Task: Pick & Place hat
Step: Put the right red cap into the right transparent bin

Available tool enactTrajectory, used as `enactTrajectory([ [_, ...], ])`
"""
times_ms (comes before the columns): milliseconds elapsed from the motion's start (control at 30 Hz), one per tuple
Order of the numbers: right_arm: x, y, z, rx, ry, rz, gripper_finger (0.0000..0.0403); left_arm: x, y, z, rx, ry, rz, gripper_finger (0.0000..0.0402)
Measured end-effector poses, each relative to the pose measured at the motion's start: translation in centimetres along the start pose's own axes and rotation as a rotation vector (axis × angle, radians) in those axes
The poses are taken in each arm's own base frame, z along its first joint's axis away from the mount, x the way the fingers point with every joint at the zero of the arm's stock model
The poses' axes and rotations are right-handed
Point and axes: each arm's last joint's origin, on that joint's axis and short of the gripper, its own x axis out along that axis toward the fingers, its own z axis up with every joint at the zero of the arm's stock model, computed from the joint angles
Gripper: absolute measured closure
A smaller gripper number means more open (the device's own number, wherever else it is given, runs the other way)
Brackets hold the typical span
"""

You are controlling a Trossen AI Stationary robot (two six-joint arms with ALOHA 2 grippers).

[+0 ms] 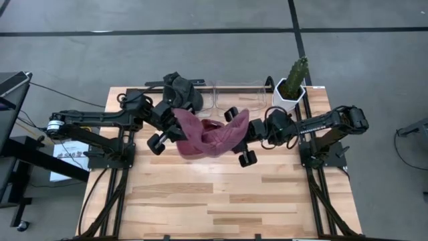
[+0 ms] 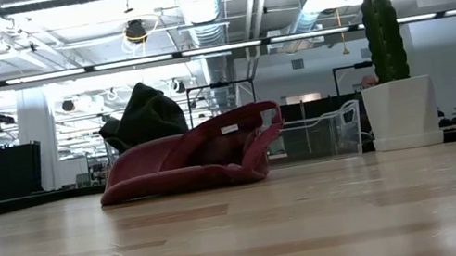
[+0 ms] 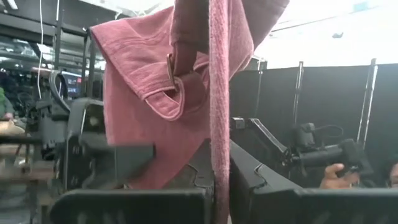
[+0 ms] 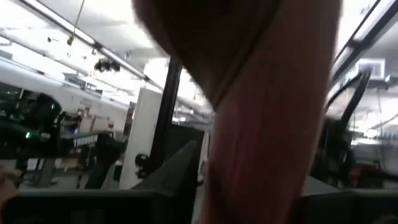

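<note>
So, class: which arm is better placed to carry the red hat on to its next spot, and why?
Neither clearly. The left tool is shut on one edge of the hat, and the right tool sits at the opposite edge. The left's grip is plainer, so lean left.

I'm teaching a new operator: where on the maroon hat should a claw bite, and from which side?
Grip the hat by its thin fabric edge, coming in level from the sides. It hangs limp above the table with no stiff body, so only a flat rim fits between fingers. The left claw is clamped on such an edge; the right claw meets the opposite side.
</note>
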Motion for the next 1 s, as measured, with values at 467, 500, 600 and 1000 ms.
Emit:
enactTrajectory([
  [467,-0.02,0.00,-0.44,-0.034,0.044,0.006,0.0240,-0.10,0.11,0.25,0.016,-0.020,0.015,0.0389],
  [500,-0.02,0.00,-0.43,-0.035,0.042,0.006,0.0262,-0.10,0.10,0.25,0.015,-0.019,0.013,0.0388],
  [600,-0.01,0.09,-0.44,-0.060,0.042,0.027,0.0360,-0.09,0.09,0.24,0.011,-0.017,0.010,0.0388],
  [1000,0.15,0.64,-0.39,-0.060,0.032,0.053,0.0399,-0.56,-0.04,0.81,0.009,0.004,-0.052,0.0329],
])
